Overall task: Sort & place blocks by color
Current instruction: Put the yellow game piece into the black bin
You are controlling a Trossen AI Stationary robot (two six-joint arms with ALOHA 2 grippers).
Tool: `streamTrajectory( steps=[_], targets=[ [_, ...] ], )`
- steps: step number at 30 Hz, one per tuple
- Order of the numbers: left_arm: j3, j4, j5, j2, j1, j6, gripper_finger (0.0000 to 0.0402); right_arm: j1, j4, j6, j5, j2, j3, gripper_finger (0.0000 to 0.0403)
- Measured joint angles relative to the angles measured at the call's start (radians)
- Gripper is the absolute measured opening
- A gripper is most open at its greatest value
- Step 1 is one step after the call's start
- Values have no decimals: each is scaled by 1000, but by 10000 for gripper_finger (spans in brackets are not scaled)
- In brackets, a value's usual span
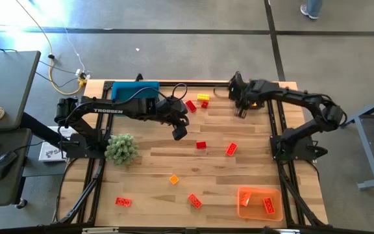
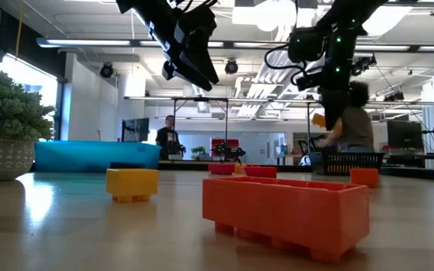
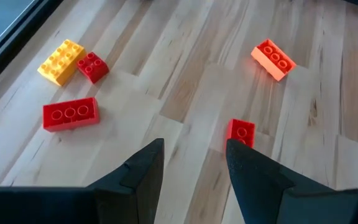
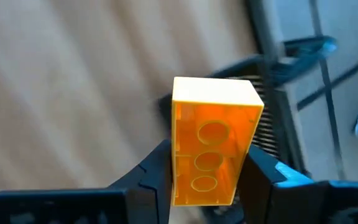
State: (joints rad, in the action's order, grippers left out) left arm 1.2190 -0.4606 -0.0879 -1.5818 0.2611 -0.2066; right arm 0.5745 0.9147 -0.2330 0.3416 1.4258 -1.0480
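Orange brick clenched between right gripper fingers, raised above tabletop's far right corner. Left gripper released, empty, hovering mid-table over small red brick; other blocks scattered.

Two dark, near-black jointed arms on black frame bases. White "TROSSEN" lettering along the left arm. Black cables looping beside the links. Matte black wedge-shaped fingers on each gripper (blue trim near the right one's). Small green lights on the right arm.
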Motion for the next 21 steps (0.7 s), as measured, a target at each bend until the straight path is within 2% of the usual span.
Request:
streamTrajectory(
  steps=[8,11,16,21],
  targets=[
    [0,0,-6,0,0,0,162,226,-17,18,-6,0,-67,111],
    [0,0,-6,0,0,0,162,291,-15,78,-70,15,-67,111],
    [0,0,-7,0,0,3,162,343,-17,97,-109,71,-67,111],
    [0,1,-13,0,0,97,162,348,-15,76,-140,145,-67,111]
  ],
)
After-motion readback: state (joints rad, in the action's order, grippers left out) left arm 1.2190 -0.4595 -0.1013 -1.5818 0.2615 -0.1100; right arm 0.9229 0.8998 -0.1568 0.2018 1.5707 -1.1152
